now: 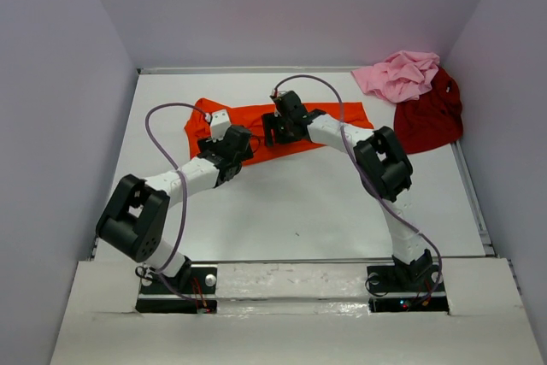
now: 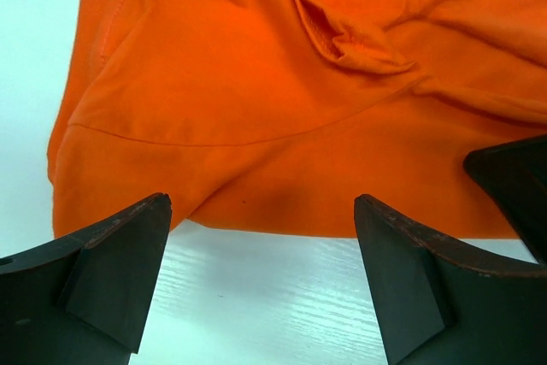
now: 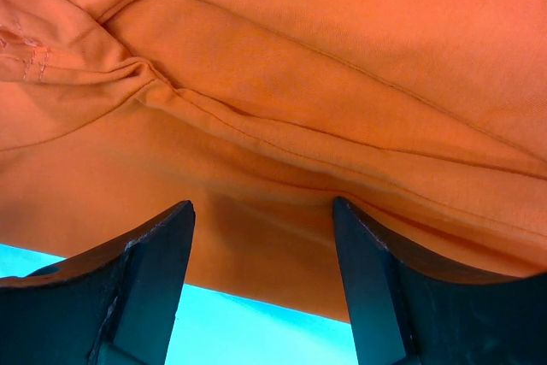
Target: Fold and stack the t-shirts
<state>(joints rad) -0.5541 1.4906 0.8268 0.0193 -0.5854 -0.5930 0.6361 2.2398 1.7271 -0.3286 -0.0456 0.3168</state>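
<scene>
The orange t-shirt [image 1: 252, 117] lies spread mid-table, long axis left to right. Its near hem faces both arms: the left gripper [image 2: 261, 211] by its left end, the right gripper [image 3: 263, 211] near the middle, both with jaws apart and empty

A white bench [image 1: 299, 203] fills the middle of the room. Up close, its top shows thin lines like wood [image 2: 256, 297]. Three plain, pale grey walls stand around it: a back wall [image 1: 291, 6], a left wall [image 1: 51, 126] and a right wall [image 1: 513, 83]. A thin rail [image 1: 475, 203] runs along the bench's right edge. A white board [image 1: 291, 322] lies across the near edge. The light is soft and even.
</scene>
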